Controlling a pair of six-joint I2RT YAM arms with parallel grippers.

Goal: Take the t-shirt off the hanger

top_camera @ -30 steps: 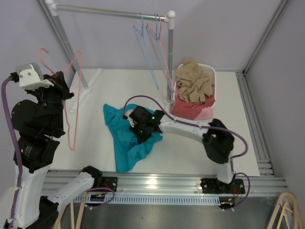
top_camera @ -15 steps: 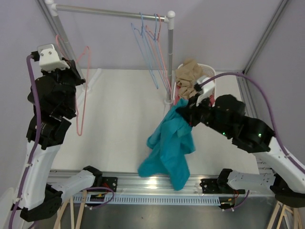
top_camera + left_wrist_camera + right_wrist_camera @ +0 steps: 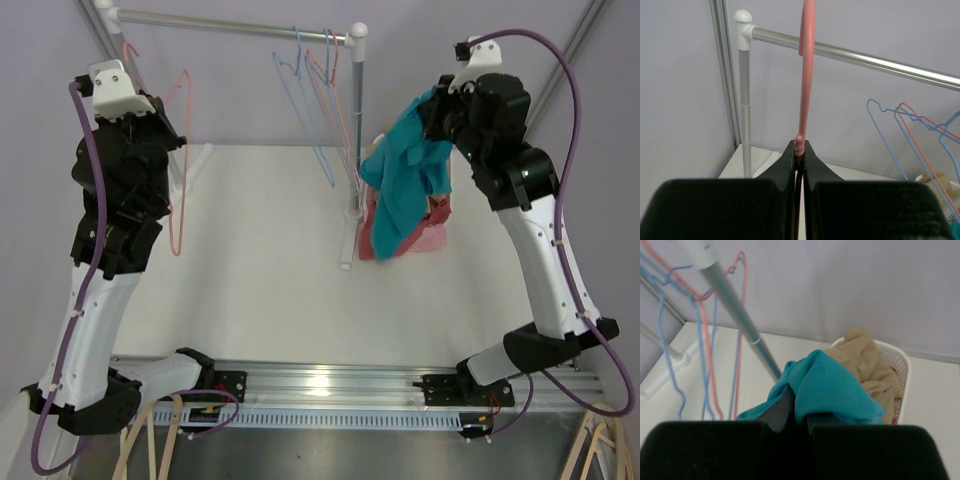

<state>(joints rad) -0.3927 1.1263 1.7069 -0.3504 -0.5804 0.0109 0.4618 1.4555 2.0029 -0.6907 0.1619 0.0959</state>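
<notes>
Left end effector (image 3: pixel 799 150): closed on the neck of a bare pink hanger (image 3: pixel 806 70) and raised near the left end of a metal rail (image 3: pixel 865 59). The left wrist view shows the fingers pinched flat against the hanger's stem, with the hook rising past the rail; whether the hook sits over the rail cannot be told. Only the overhead view shows the hanger's frame dangling below the grip, above the left rear of the white surface (image 3: pixel 260 270). Right end effector (image 3: pixel 795 405): closed on a bunched fold of the teal t-shirt (image 3: pixel 830 385), which is off the hanger and held high at the right. The right wrist view shows the cloth clamped between the fingers and, below it, a white basket (image 3: pixel 901 365) holding a tan cloth (image 3: pixel 865 357). The overhead view hides most of that basket behind the shirt, which drapes clear of the surface just beside the rack's right post (image 3: pixel 357 120), its lower end reaching a red-pink cloth (image 3: pixel 430 238). Spare hangers (image 3: pixel 310 100), blue and pink, hang on the rail near that post.
</notes>
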